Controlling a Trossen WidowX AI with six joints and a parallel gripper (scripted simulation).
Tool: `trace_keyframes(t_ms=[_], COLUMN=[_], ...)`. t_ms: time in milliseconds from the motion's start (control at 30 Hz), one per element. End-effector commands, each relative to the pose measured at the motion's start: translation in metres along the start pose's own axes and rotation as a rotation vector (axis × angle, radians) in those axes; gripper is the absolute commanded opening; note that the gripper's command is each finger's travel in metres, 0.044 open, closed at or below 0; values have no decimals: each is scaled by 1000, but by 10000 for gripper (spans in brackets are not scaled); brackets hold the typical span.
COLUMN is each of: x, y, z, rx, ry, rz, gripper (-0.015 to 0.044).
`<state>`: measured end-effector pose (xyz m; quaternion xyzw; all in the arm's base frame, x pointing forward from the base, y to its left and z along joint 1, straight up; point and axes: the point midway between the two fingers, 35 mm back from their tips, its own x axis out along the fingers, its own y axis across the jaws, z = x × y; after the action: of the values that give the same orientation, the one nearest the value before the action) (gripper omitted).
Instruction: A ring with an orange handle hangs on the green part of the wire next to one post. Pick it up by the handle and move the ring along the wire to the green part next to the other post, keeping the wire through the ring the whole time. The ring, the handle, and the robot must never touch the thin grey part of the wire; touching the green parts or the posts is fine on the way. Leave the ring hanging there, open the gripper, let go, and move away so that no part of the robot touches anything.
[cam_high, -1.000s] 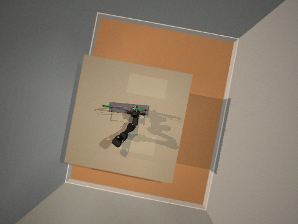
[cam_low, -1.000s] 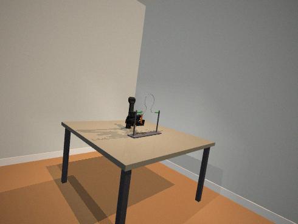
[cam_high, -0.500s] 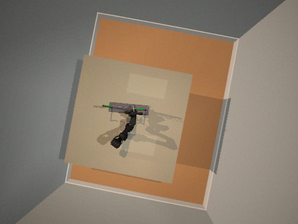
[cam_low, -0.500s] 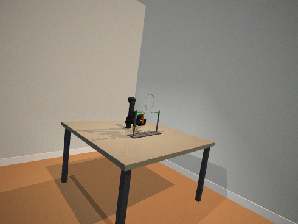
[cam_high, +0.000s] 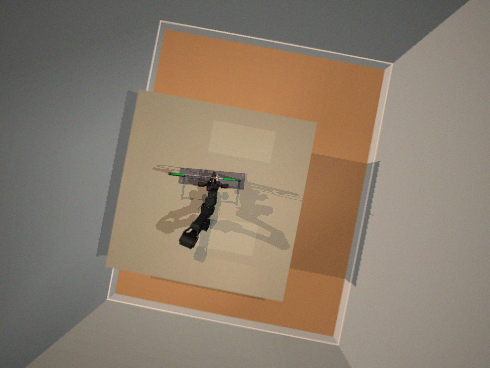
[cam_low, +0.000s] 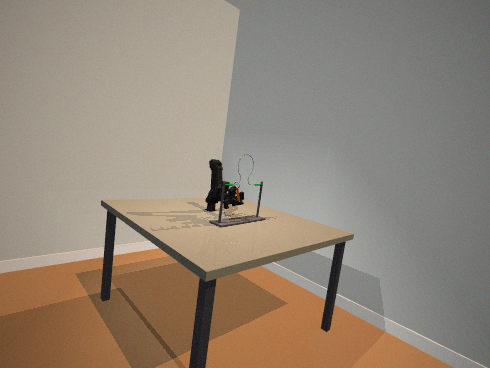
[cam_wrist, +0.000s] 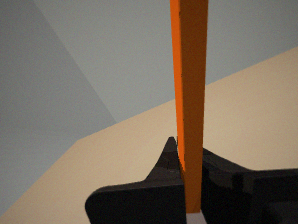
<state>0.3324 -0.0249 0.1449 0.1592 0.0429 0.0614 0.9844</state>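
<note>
The orange handle (cam_low: 238, 193) (cam_wrist: 192, 75) stands upright, with my gripper (cam_low: 238, 198) (cam_wrist: 175, 141) shut on its lower part. The small ring (cam_low: 237, 185) is at its top, at wire height, just past the inner end of the near green part (cam_low: 228, 184) (cam_high: 231, 179). Whether it touches the wire is too small to tell. The other green part (cam_low: 258, 184) (cam_high: 176, 174) is at the far post (cam_low: 259, 201). Between them the thin grey wire (cam_low: 253, 162) rises in a tall loop. The ring is out of the wrist view.
The near post (cam_low: 221, 205) stands beside my arm (cam_high: 206, 212) (cam_low: 216, 175) in the exterior view. Both posts rise from a dark base (cam_high: 240, 183) (cam_low: 227, 222) on the table (cam_high: 150, 125) (cam_low: 280, 245). My gripper is low between the posts, on the arm's side.
</note>
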Motion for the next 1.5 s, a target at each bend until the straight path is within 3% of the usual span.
trace_keyframes(t_ms=[0, 1467], x=[-1, -63], y=[14, 110], z=[2, 53], rx=[76, 748], ry=[-7, 441], rz=[6, 246], gripper=[-150, -150])
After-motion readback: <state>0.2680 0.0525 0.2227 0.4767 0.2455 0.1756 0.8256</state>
